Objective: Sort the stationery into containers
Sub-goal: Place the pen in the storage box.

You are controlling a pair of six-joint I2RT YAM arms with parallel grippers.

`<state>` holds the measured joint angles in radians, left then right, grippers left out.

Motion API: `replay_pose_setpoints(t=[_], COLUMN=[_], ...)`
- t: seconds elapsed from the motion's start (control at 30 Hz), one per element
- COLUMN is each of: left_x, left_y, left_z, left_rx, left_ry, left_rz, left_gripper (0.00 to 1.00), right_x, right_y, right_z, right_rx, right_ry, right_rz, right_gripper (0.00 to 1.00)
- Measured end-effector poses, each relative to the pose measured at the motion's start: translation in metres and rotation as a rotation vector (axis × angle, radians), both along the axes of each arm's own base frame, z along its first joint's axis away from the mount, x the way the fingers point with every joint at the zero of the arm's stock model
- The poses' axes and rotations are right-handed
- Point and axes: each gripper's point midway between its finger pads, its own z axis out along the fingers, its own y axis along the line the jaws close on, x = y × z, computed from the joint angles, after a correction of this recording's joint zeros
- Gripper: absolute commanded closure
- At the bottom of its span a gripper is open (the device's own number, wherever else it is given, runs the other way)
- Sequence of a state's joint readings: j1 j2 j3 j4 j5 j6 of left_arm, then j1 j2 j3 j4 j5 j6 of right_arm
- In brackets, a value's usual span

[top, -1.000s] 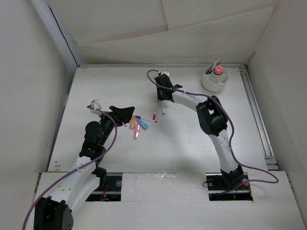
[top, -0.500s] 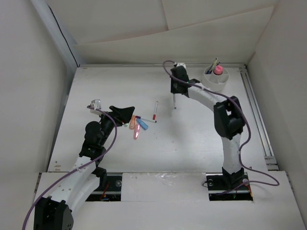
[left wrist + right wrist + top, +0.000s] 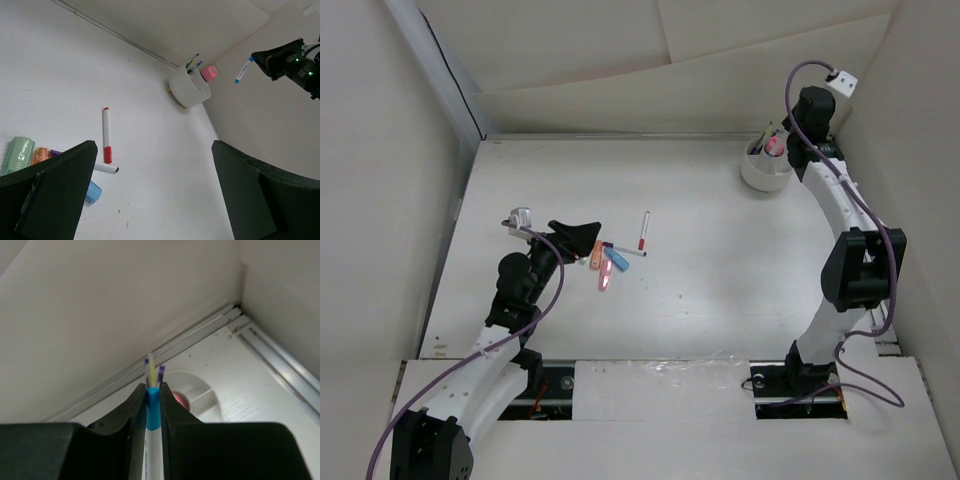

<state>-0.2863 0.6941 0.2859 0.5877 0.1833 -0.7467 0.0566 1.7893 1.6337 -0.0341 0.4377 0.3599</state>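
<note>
Blue-tipped pen [image 3: 153, 420] is clamped between my right gripper's [image 3: 153, 391] fingers, carried from mid-table to just above the divided white cup [image 3: 206, 386]; release should follow. My left gripper [image 3: 152, 200] hangs spread, empty.

The white table [image 3: 720, 300] fills the middle, flecked with small dark specks. On its right edge runs a metal rail [image 3: 285, 367], which meets a far rail [image 3: 195, 337] in the far right corner. White back panels [image 3: 670, 70] overlap behind. There's a left wall [image 3: 380, 200], a right wall [image 3: 920, 220] and a slanted metal post [image 3: 435, 70] far left.
</note>
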Motion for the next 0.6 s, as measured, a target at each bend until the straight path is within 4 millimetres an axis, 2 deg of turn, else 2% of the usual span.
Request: replay_pose_setpoints(t=[0.13, 0.23, 0.33, 0.6], left_x=[0.002, 0.004, 0.006, 0.012], left_y=[-0.001, -0.001, -0.002, -0.003], left_z=[-0.004, -0.007, -0.009, -0.014], left_rx=[0.003, 0.004, 0.005, 0.007], left_ry=[0.012, 0.021, 0.025, 0.033], left_rz=[0.0, 0.0, 0.001, 0.0], left_gripper=[0.0, 0.0, 0.0, 0.0], right_x=[0.006, 0.02, 0.032, 0.063], right_y=[-0.031, -0.05, -0.065, -0.098], right_z=[0.008, 0.017, 0.015, -0.02], right_rx=[-0.017, -0.052, -0.091, -0.169], right_ry=[-0.047, -0.09, -0.102, -0.067], right_rz=[-0.094, -0.154, -0.2, -0.286], right_gripper=[1.0, 1.0, 1.0, 1.0])
